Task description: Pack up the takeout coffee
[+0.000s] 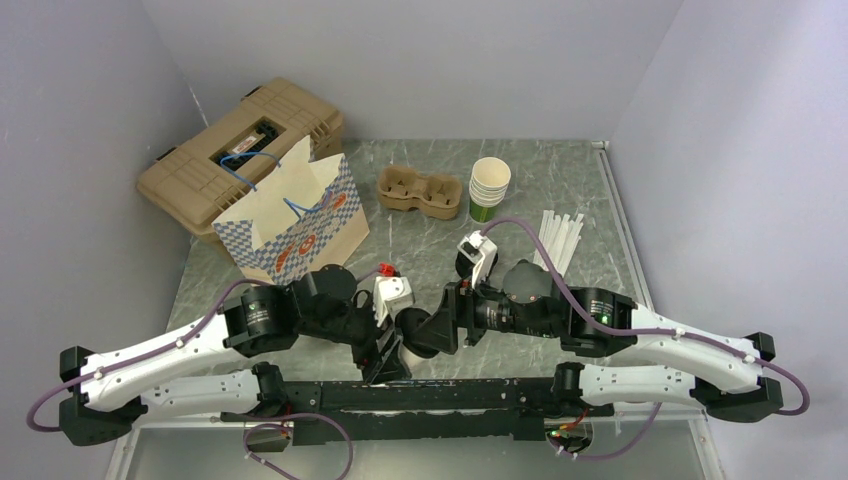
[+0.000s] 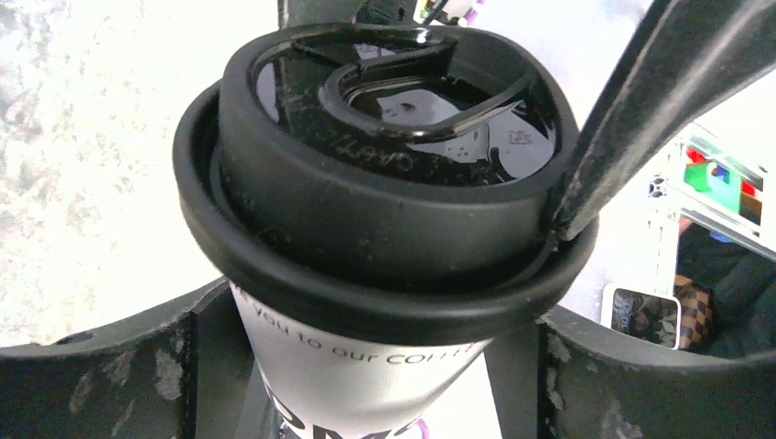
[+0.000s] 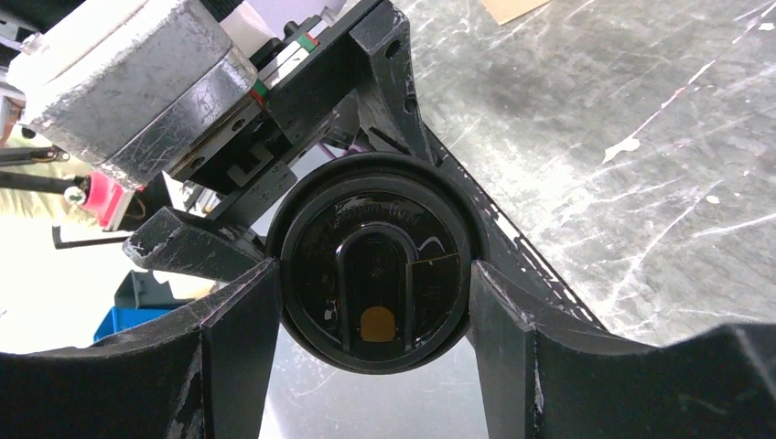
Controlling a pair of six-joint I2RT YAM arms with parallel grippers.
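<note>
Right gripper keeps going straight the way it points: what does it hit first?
The lid. It sits between the right gripper's fingers, which seem to touch its rim on both sides. Just beyond it is the left gripper, holding the cup; depth there is unclear.

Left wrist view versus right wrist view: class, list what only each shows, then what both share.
Only left wrist: the takeout coffee, its pale printed wall below the black lid. Only right wrist: the tan spot in the sip hole, and the right gripper flanking the lid on both sides. Both: the lid's top, with a right finger at its rim.
</note>
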